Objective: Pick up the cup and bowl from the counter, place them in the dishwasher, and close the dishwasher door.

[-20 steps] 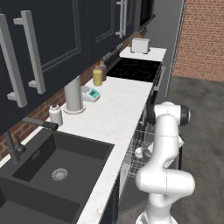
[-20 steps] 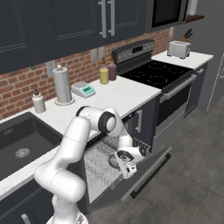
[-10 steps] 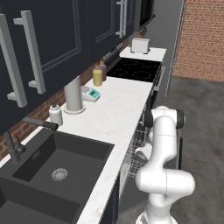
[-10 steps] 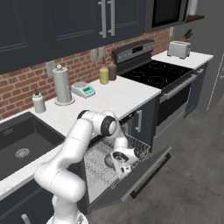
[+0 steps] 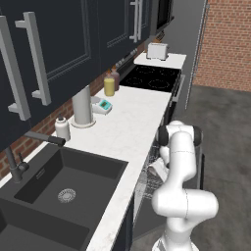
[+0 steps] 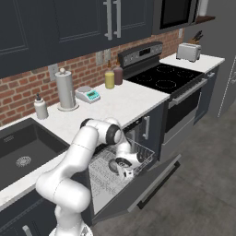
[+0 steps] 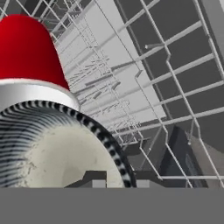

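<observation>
I have the gripper [image 6: 123,169] low over the dishwasher rack [image 6: 138,159], nearly closed on the bowl [image 7: 57,148] rim, with the cup [image 7: 26,48] just beyond it.

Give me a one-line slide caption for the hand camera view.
Hand view: bowl close in front, red cup behind it, over the dishwasher's wire rack.

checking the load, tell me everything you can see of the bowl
The bowl is round, with a grey metallic outer wall, a dark ribbed rim and a pale speckled inside. It sits low in the dishwasher's wire rack, right in front of the claw, its opening facing the hand camera. The red cup stands just behind it; whether they touch is unclear.
</observation>
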You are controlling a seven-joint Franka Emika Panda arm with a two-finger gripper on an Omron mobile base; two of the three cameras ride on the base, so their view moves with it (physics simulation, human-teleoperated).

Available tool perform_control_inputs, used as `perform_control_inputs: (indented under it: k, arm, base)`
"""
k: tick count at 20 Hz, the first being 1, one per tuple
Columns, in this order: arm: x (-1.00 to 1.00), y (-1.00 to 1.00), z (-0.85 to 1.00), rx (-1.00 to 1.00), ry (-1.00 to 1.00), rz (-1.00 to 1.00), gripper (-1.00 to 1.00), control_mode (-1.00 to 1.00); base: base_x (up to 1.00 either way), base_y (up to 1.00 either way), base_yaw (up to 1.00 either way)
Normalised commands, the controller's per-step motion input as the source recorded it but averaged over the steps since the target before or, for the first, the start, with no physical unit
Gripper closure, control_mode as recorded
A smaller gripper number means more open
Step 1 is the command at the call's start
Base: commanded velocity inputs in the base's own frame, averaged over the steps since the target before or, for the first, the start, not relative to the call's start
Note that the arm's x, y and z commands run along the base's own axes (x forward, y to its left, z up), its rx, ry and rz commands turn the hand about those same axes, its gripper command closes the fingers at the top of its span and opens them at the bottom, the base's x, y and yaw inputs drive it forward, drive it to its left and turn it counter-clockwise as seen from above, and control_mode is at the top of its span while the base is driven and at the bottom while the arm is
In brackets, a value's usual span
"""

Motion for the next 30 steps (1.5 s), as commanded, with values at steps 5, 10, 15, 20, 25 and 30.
perform_control_inputs:
  k: [5,10,15,20,25,30]
  arm:
    - [0.38,0.03,-0.34,0.02,0.05,-0.06,1.00,-1.00]
    - [0.03,0.00,-0.48,0.00,0.06,-0.09,-1.00,-1.00]
    - [0.00,-0.07,-0.39,0.00,0.04,-0.10,-1.00,-1.00]
    - [-0.08,-0.32,-0.10,0.01,0.00,-0.08,-1.00,-1.00]
    - [-0.40,-0.50,0.19,0.04,-0.04,-0.04,-1.00,-1.00]
    - [-0.67,-0.67,0.85,0.09,-0.17,-0.01,-1.00,-1.00]
  base:
    - [0.00,0.00,0.00]
    - [0.00,0.00,0.00]
    - [0.00,0.00,0.00]
    - [0.00,0.00,0.00]
    - [0.00,0.00,0.00]
    - [0.00,0.00,0.00]
